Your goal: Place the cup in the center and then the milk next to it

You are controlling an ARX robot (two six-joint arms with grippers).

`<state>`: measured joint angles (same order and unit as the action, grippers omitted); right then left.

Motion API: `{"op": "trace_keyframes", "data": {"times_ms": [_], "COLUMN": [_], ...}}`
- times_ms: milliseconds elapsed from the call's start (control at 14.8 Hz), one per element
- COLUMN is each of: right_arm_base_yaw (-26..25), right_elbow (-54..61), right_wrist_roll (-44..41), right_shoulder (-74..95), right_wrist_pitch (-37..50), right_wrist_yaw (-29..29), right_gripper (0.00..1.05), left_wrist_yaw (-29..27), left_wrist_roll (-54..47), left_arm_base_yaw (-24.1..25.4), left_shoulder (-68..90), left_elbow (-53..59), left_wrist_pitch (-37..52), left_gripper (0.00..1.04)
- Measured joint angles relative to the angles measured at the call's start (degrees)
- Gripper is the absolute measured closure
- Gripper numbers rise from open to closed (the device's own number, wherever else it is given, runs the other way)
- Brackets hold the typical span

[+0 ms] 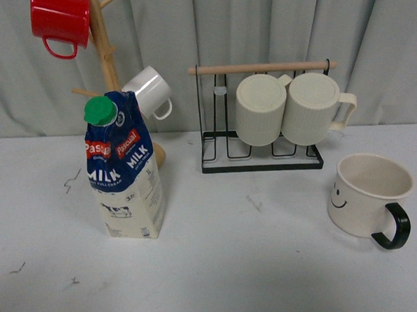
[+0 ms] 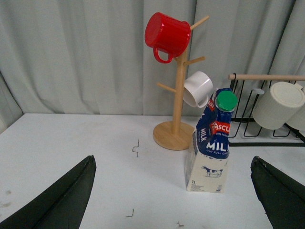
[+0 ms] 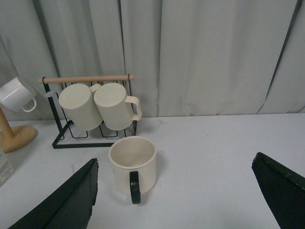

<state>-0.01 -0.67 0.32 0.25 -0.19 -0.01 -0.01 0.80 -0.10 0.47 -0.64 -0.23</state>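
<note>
Both the left gripper (image 2: 172, 160) and the right gripper (image 3: 176, 159) gaped wide, holding nothing. I had the right one facing the cup (image 1: 368, 193), upright at the right of the table (image 1: 236, 273), since it goes first; the milk (image 1: 125, 174) stood at left.

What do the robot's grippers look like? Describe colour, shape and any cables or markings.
Only the fingers show, each pair in its own wrist view. The left gripper has two matte black, wedge-shaped fingers tapering to blunt tips. The right gripper has fingers of the same kind. No cables, markings or labels are visible on them. The front view shows neither arm.
</note>
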Motion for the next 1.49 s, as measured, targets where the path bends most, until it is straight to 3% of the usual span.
{"op": "trace_keyframes", "data": {"times_ms": [1356, 1424, 1492], "right_arm_base_yaw": [0.00, 1.29, -0.33], "right_elbow": [0.00, -1.81, -4.22], "right_wrist_roll": [0.00, 1.01, 1.57], "right_shoulder": [0.00, 2.54, 11.87], "right_wrist_pitch": [0.00, -5.51, -4.09], "right_wrist_yaw": [0.00, 5.16, 7.69], "right_gripper": [0.06, 0.06, 0.06], "left_wrist_yaw": [0.00, 0.00, -0.02], "left_wrist_roll": [-0.02, -0.02, 0.00], "left_arm_base_yaw": [0.00, 0.00, 0.00], "left_shoulder": [0.00, 0.00, 0.00], "left_elbow": [0.00, 0.00, 0.00], "left_wrist_pitch": [0.02, 0.00, 0.00], "left_gripper": [0.07, 0.07, 0.07]}}
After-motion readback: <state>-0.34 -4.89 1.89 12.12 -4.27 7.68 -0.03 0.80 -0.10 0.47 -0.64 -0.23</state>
